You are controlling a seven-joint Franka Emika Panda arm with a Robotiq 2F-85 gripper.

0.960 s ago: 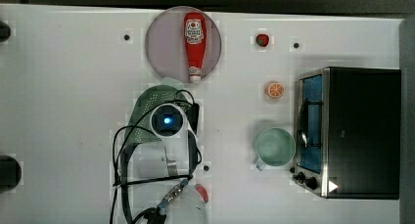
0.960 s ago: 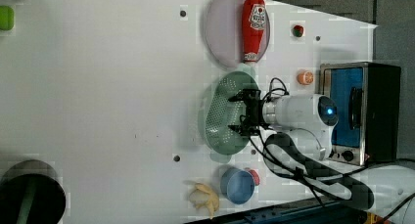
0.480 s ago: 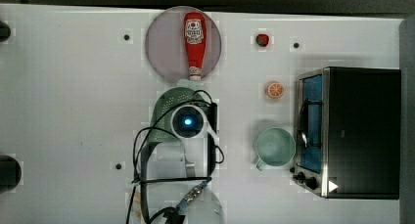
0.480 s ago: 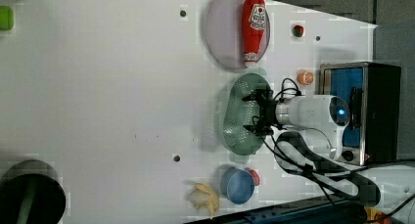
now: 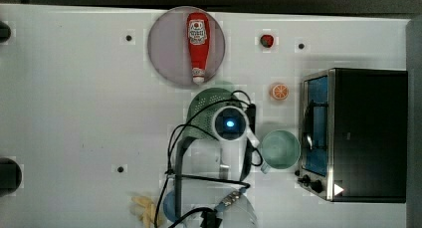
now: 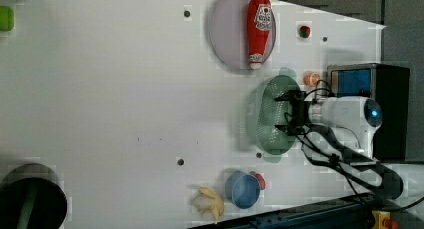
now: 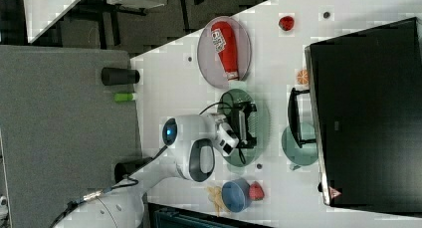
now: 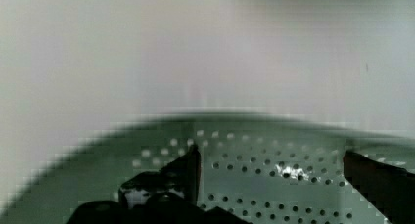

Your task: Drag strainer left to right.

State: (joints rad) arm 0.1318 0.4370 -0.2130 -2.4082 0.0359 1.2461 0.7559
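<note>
The strainer [image 6: 267, 114], at centre right of the left view, appears as smooth pale green plastic, perforated with small holes and faintly glossy in the wrist view. The table [image 5: 74, 113] presents a smooth, matt white surface. The oven [image 5: 366, 133], at right in the top view, is finished in matt black with a bright metal front frame, probably steel. The gripper [image 8: 271, 172] fingers [image 8: 188, 172] are seen as matt black.
</note>
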